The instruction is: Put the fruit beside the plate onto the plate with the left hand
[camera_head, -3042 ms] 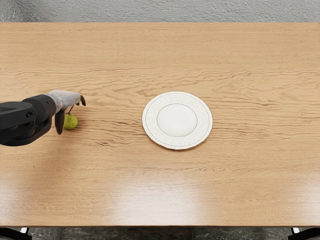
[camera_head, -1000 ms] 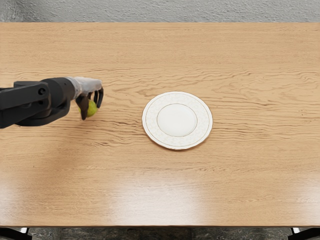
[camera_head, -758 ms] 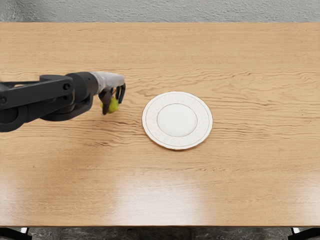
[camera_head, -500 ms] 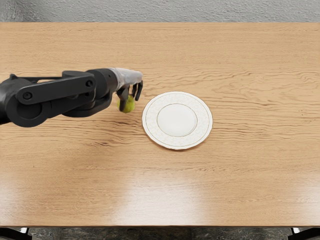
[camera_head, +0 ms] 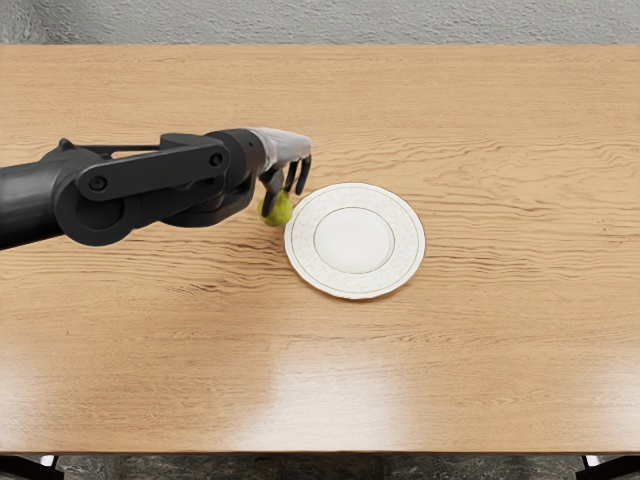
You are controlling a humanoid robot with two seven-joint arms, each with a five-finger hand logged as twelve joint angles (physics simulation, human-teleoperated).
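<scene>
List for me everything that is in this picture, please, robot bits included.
table: one, light brown wood, fills nearly the whole view.
plate: one, white, round, nothing on it, near the table's middle.
fruit: one, yellow-green, small, held in the fingers just off the plate's left rim, not yet on the plate.
wall: grey strip along the top edge, beyond the table.
left arm: one, black, comes in from the left edge.
left hand: one, pale grey with dark fingers, closed around the fruit.
right arm and hand: not in view.
</scene>
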